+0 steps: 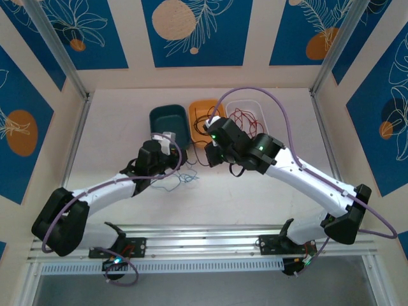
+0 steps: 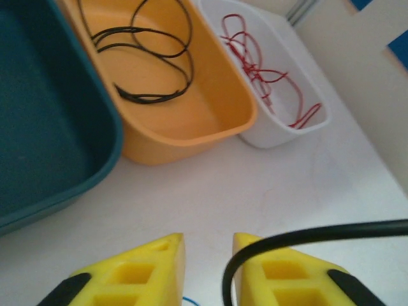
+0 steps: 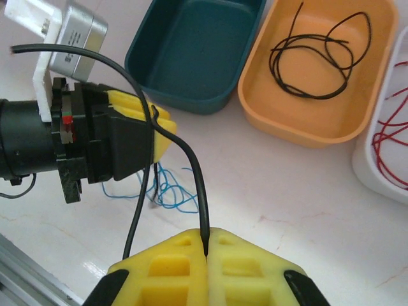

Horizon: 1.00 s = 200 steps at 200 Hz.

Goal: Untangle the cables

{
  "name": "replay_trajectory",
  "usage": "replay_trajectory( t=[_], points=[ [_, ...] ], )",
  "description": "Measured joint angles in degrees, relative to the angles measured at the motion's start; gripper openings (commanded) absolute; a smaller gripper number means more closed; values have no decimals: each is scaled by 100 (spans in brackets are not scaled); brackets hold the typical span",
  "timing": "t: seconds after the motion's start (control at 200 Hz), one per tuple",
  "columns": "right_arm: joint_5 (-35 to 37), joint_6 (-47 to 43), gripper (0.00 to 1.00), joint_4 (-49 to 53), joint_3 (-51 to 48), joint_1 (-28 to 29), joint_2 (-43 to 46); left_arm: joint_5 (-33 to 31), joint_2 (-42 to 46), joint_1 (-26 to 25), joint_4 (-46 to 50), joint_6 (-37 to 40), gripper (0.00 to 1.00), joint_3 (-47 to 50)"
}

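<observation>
Three bins (image 2: 185, 143) lie beyond; black cable (image 2: 319, 234) crosses left fingers (image 2: 146, 274).

3 plastic bins sit in a row at the far side of the white table (image 1: 255, 197). The orange rectangular bin (image 1: 203, 107) is in the middle, the dark teal bin (image 1: 167, 122) just left of it, and the clear white bin (image 1: 254, 107) just right. Thin black cable (image 1: 199, 120) lies in the orange bin, thin red cable loops (image 1: 245, 118) in the white one. Left gripper (image 1: 172, 145) is near-left of the orange bin, right gripper (image 1: 212, 156) just in front of it. Thin blue cable tangle (image 1: 183, 178) lies on the table, nearer than the orange bin.
</observation>
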<state>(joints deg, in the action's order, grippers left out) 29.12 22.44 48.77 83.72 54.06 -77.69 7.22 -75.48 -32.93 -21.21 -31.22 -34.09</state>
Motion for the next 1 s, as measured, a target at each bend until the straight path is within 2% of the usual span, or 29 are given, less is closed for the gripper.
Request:
replay_trajectory(
  t=[0.285, 0.52, 0.675, 0.85, 1.0],
  points=[
    [839, -166, 0, 424, 509, -22, 483, -470, 2, 0, 310, -42, 20, 450],
    [992, -422, 0, 299, 748, -387, 688, -605, -15, 0, 372, -129, 23, 748],
    [684, -428, 0, 142, 855, -1075, 422, -625, 0, 0, 372, -262, 40, 872],
    [313, -396, 0, -146, 968, -1799, -275, -623, 398, 0, 610, -326, 70, 953],
    [149, -398, 0, -385, 1250, -2083, -1115, -656, 1091, 0, 994, -280, 100, 957]
  ],
)
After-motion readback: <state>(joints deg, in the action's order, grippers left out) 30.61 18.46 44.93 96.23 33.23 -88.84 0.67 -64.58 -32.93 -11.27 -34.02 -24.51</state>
